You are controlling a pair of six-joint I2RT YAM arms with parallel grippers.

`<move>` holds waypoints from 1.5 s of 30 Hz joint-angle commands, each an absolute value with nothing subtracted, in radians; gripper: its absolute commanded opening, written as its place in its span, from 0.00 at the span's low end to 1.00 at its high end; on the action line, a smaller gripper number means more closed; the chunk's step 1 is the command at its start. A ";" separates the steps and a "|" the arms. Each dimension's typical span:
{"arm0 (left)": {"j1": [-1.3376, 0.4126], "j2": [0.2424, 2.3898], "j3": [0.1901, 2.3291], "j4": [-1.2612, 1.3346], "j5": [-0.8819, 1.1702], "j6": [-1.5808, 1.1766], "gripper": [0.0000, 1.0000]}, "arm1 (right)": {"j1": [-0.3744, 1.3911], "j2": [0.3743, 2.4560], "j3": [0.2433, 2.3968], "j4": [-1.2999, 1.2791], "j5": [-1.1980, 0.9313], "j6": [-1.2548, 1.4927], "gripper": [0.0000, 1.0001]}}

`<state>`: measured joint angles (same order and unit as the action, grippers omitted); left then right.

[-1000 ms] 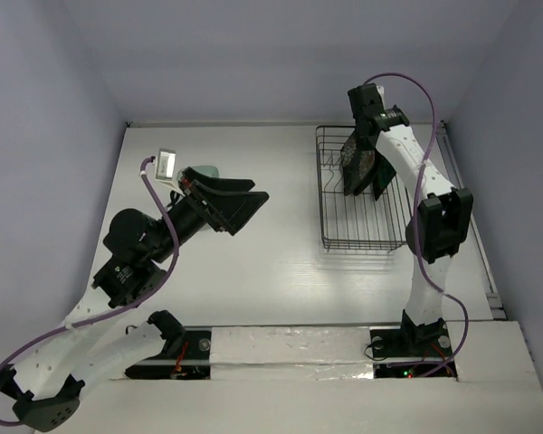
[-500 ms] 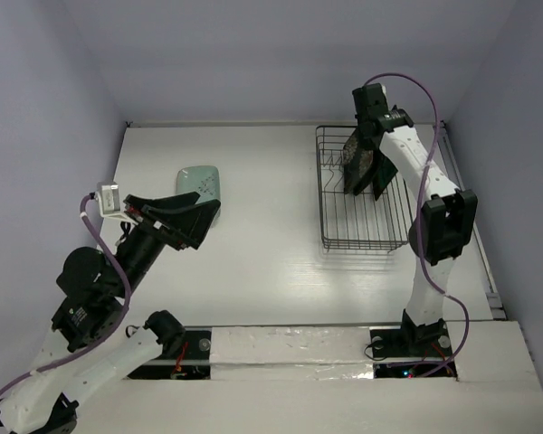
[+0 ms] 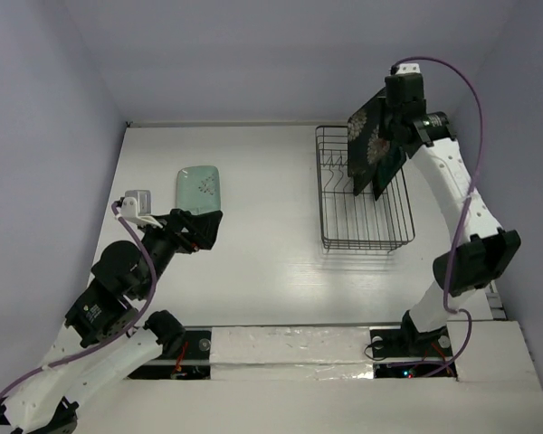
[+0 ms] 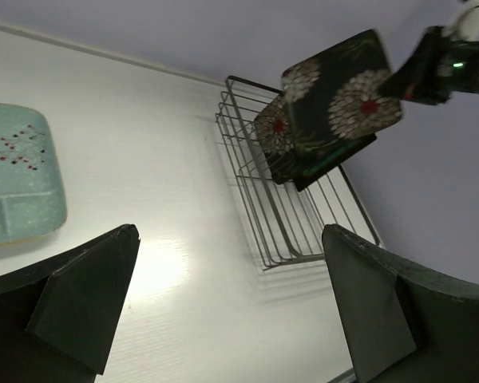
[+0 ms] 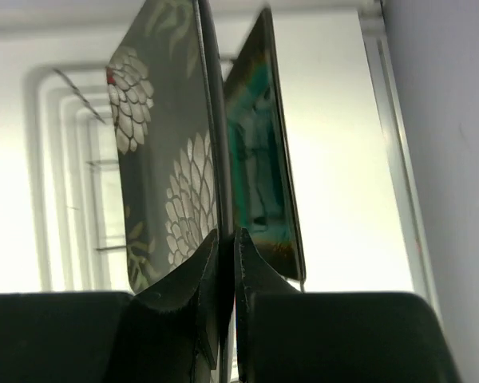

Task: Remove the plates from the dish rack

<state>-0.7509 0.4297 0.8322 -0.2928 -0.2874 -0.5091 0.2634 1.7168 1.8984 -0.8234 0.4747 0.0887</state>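
Note:
My right gripper [image 3: 392,116] is shut on the edge of the black plate with white flowers [image 3: 369,137] and holds it upright above the wire dish rack [image 3: 362,217]. In the right wrist view the fingers [image 5: 227,239] pinch that plate [image 5: 160,159]. The dark-rimmed plate with the teal centre [image 5: 259,159] stands close behind it, in the rack [image 3: 391,174]. The pale mint plate [image 3: 198,188] lies flat on the table at the left. My left gripper [image 3: 204,231] is open and empty, just near of the mint plate [image 4: 16,175].
The rack [image 4: 295,215] stands at the back right, close to the right wall and the table's raised right edge [image 3: 471,226]. White table surface [image 3: 271,208] lies between the mint plate and the rack. Walls close the back and both sides.
My right gripper has lifted the flowered plate up out of the rack. My left arm has drawn back toward the near left, uncovering the mint plate on the table.

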 commanded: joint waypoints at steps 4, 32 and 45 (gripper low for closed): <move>-0.749 0.414 0.834 -0.313 -0.376 -0.448 0.99 | 0.265 1.507 1.928 -0.640 0.362 0.176 0.00; -0.749 0.291 0.739 -0.350 -0.437 -0.408 0.28 | 0.710 1.766 1.526 -0.087 0.305 0.686 0.00; -0.749 0.292 0.736 -0.351 -0.448 -0.416 0.54 | 0.729 1.839 1.370 -0.026 0.310 0.758 0.00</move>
<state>-0.7509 0.2890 0.7456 -0.3828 -0.4400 -0.4164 0.7128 1.8599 1.3712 -0.2047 0.2832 0.7113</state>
